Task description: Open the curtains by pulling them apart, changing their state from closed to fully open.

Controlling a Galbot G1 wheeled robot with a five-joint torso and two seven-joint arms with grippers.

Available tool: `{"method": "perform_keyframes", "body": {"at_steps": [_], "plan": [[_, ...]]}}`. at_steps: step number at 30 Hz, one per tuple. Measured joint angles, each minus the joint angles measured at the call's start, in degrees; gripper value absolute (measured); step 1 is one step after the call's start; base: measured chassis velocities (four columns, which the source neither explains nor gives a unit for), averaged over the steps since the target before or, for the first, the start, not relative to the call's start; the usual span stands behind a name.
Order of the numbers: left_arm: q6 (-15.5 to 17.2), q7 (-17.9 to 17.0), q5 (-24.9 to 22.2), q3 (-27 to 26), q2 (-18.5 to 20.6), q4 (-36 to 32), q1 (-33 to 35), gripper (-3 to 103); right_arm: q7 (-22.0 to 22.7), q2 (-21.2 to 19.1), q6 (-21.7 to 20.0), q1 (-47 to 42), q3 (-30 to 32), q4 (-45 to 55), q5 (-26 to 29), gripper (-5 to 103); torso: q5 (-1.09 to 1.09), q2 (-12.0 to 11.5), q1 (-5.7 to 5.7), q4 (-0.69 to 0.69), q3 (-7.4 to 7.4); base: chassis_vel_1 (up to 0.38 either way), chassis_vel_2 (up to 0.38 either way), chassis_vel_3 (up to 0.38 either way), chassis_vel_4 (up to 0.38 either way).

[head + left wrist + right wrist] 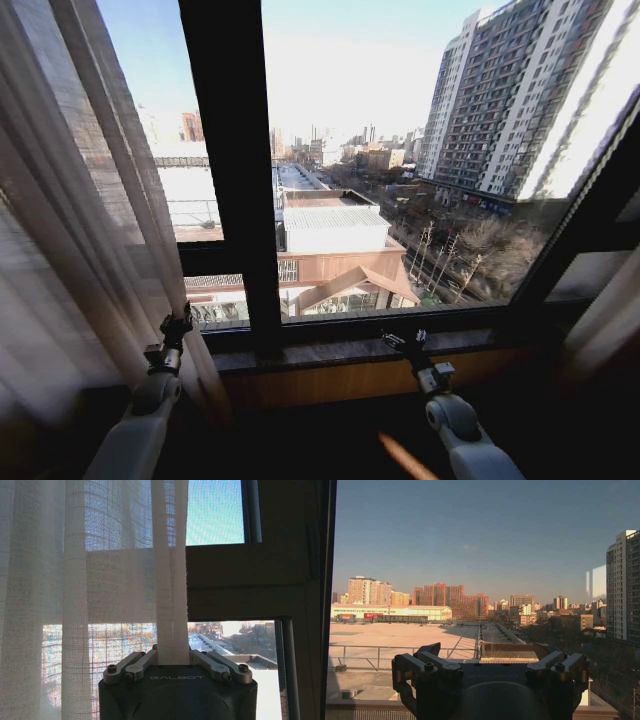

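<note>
At the left side of the window: curtains [70, 230], sheer cream-white, pleated, hanging full height, long axis vertical. The panel is gathered toward the left, and its inner edge falls just at the left gripper [176, 330].

Left gripper: raised at the curtain's inner edge. In the left wrist view its jaws are closed on one vertical fold of the fabric [170, 580], which rises straight up from between them. The rest of the panel lies to one side of that fold, bare glass and dark frame to the other.

Right gripper [408, 345]: held low near the window sill [340, 352], well apart from the curtain. The right wrist view shows its fingers [427, 666] spread wide and empty, facing open glass and the city.

Central mullion [235, 170]: dark, vertical, between the two grippers.

Right edge of the window: a pale strip of fabric [610, 320], possibly the other panel; too little is visible to tell.

Judgement: the left arm is nearer and already has the fabric. Further opening would mean pulling leftward, away from the mullion. Room there is limited by the bunched panel. The glass between the arms is already uncovered.
</note>
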Motion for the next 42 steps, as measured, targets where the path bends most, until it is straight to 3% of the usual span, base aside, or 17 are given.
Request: {"method": "perform_keyframes", "body": {"at_steps": [2, 7, 26, 42], "plan": [[0.0, 0.0, -0.1, -0.1, 0.1, 0.0, 0.2, 3, 0.0, 0.0, 0.0, 0.0, 0.0, 0.0, 0.0, 100, 0.00, 0.0, 0.00, 0.00, 0.00, 0.000, 0.000, 0.000, 0.000], [-0.1, 0.0, -0.2, -0.3, 0.2, 0.2, 0.3, 0, 0.0, 0.0, 0.0, 0.0, 0.0, 0.0, 0.0, 100, 0.00, 0.0, 0.00, 0.01, 0.00, 0.000, 0.000, 0.000, 0.000], [-0.8, -0.1, -0.4, -0.8, 0.5, 0.8, 0.4, 0, 0.0, 0.0, 0.0, 0.0, 0.0, 0.0, 0.0, 100, 0.00, 0.0, 0.00, -0.02, 0.00, 0.003, 0.006, -0.005, -0.006], [-1.1, -0.3, -0.3, -1.1, -0.2, 0.1, 0.9, 0, 0.0, 0.0, 0.0, 0.0, 0.0, 0.0, 0.0, 100, -0.01, 0.0, 0.01, 0.01, 0.00, 0.204, 0.202, -0.188, -0.213]]}}
